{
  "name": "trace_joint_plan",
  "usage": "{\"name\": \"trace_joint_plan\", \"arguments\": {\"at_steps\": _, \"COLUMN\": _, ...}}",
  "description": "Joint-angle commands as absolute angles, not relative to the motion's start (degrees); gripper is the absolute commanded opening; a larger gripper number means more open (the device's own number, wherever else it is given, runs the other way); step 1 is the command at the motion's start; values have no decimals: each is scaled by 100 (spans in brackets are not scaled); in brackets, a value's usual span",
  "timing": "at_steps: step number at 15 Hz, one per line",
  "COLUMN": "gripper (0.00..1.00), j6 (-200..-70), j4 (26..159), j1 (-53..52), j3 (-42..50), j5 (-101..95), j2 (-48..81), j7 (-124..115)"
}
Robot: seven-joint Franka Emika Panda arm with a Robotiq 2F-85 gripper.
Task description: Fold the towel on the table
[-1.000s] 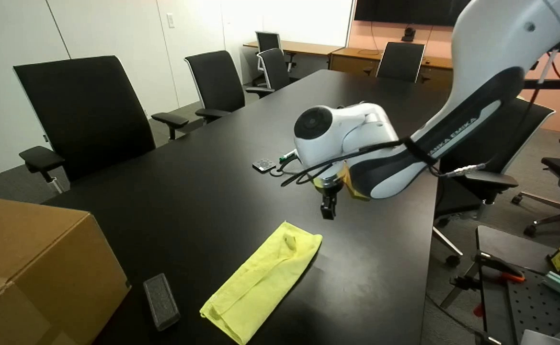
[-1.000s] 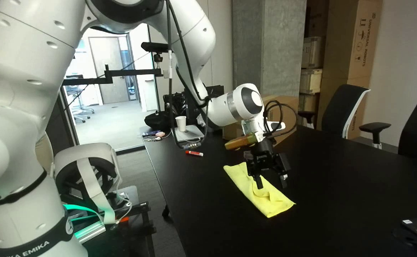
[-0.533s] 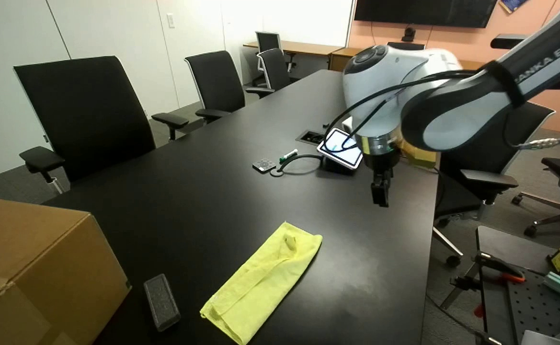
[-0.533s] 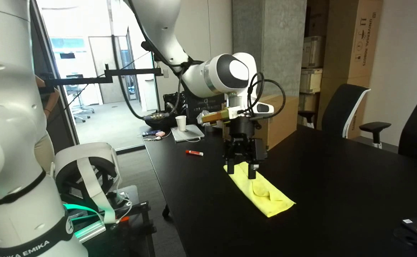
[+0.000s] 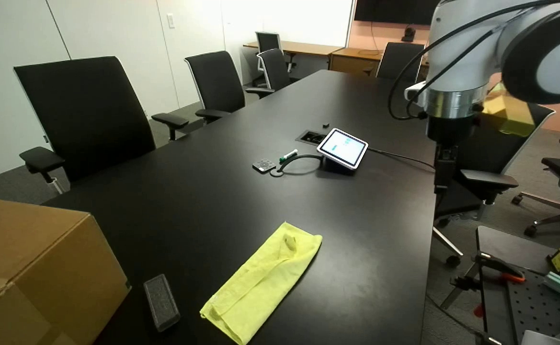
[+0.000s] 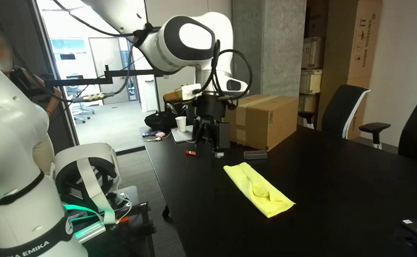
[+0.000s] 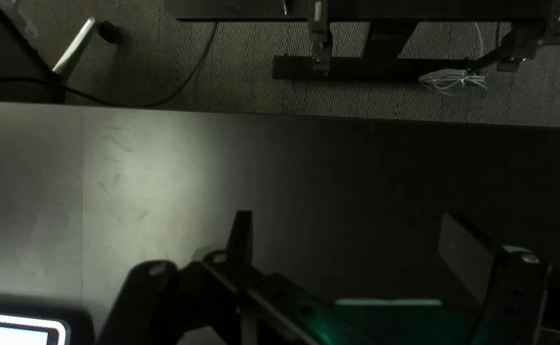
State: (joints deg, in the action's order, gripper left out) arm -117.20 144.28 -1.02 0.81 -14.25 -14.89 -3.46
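The yellow towel (image 5: 263, 282) lies on the black table (image 5: 179, 230) in both exterior views (image 6: 260, 191). It is a long folded strip with a small raised, rumpled spot near one end. My gripper is up in the air, apart from the towel, near the table's long edge in both exterior views (image 5: 442, 184) (image 6: 210, 153). In the wrist view my gripper (image 7: 346, 215) is open, with its two fingers wide apart and nothing between them. The towel is out of the wrist view, which shows bare table and floor under the fingers.
A cardboard box (image 5: 45, 268) and a dark grey block (image 5: 161, 302) stand near the towel. A tablet on a stand (image 5: 343, 148), a green marker (image 5: 288, 155) and a small square device (image 5: 264, 166) lie farther along. A white cup (image 6: 181, 124) and red marker (image 6: 190, 152) are near the box.
My gripper has moved away from over the towel, up and across to the table's long edge. The arm uncovers the tablet in an exterior view. The towel has not moved.
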Motion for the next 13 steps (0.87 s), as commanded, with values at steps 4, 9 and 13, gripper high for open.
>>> {"name": "trace_joint_plan", "arguments": {"at_steps": 4, "gripper": 100, "j6": -12075, "j4": 15574, "j1": -110, "j3": 114, "j5": -919, "j2": -3121, "j7": 90}}
{"name": "trace_joint_plan", "arguments": {"at_steps": 9, "gripper": 100, "j6": -12027, "j4": 15607, "j1": -39, "j3": 31, "j5": -905, "j2": -3209, "j7": 57}}
{"name": "trace_joint_plan", "arguments": {"at_steps": 13, "gripper": 100, "j6": -12019, "j4": 15657, "j1": -40, "j3": 27, "j5": -904, "j2": -3252, "j7": 61}}
